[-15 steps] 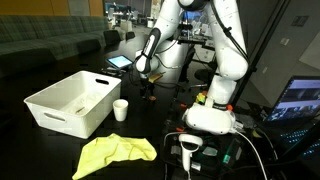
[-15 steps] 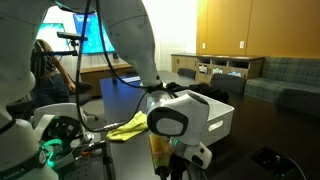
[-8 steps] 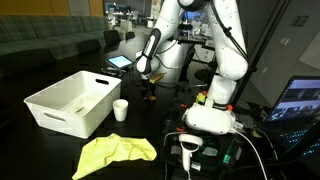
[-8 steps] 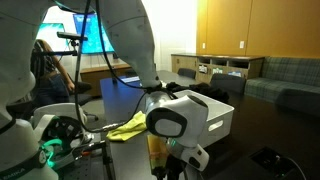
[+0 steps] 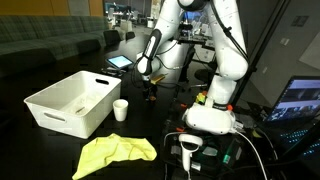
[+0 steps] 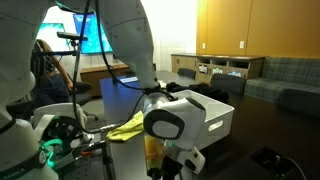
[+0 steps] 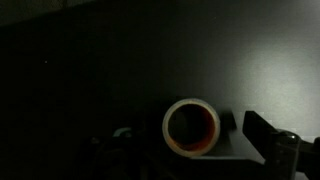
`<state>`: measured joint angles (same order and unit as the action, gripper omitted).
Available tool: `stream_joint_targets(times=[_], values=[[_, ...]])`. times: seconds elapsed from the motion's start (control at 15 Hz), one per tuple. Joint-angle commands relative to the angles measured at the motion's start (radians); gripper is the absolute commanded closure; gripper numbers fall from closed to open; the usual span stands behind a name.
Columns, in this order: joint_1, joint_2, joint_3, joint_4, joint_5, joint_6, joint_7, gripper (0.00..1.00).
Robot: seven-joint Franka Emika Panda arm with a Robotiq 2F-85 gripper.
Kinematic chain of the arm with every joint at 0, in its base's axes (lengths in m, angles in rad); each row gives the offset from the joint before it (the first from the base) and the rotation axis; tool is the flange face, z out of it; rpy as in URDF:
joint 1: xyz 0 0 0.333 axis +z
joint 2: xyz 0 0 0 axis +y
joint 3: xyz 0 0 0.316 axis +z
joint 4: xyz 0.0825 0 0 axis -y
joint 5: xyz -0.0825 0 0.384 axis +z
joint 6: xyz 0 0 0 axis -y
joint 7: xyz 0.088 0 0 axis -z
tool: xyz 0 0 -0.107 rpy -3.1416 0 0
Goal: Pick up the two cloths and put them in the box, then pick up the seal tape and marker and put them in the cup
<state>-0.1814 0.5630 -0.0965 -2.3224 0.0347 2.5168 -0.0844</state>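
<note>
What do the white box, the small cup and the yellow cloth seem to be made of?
The box is probably plastic: smooth, slightly shiny, with stiff sloping walls and a rolled rim. The cup looks like paper: matte white and thin. The yellow cloth is soft, matte fabric, lying in rumpled folds.

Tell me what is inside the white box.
The box shows white inner walls and a small brownish thing on the floor; its near wall hides part of that floor. The yellow cloth lies outside.

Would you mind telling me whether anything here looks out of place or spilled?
Nothing stands out. The yellow cloth lies rumpled, the cup stands upright beside the box, and the tape roll lies flat.
</note>
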Motion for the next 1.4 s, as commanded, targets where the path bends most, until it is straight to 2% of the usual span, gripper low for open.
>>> stream_joint_targets(times=[0.0, 0.13, 0.2, 0.27, 0.53, 0.67, 0.93, 1.33], values=[[0.01, -0.013, -0.002, -0.013, -0.001, -0.01, 0.019, 0.0], [0.011, -0.012, -0.003, -0.014, -0.002, -0.011, 0.022, 0.09], [0.011, -0.012, -0.003, -0.015, -0.002, -0.01, 0.022, 0.26], [0.012, -0.012, -0.004, -0.016, -0.003, -0.01, 0.023, 0.32], [0.017, -0.019, -0.008, -0.02, -0.007, -0.011, 0.031, 0.65], [0.023, -0.027, -0.01, -0.023, -0.01, -0.015, 0.038, 0.75], [0.032, -0.053, -0.018, -0.034, -0.018, -0.016, 0.049, 0.75], [0.058, -0.184, -0.013, -0.087, -0.047, 0.0, 0.037, 0.75]])
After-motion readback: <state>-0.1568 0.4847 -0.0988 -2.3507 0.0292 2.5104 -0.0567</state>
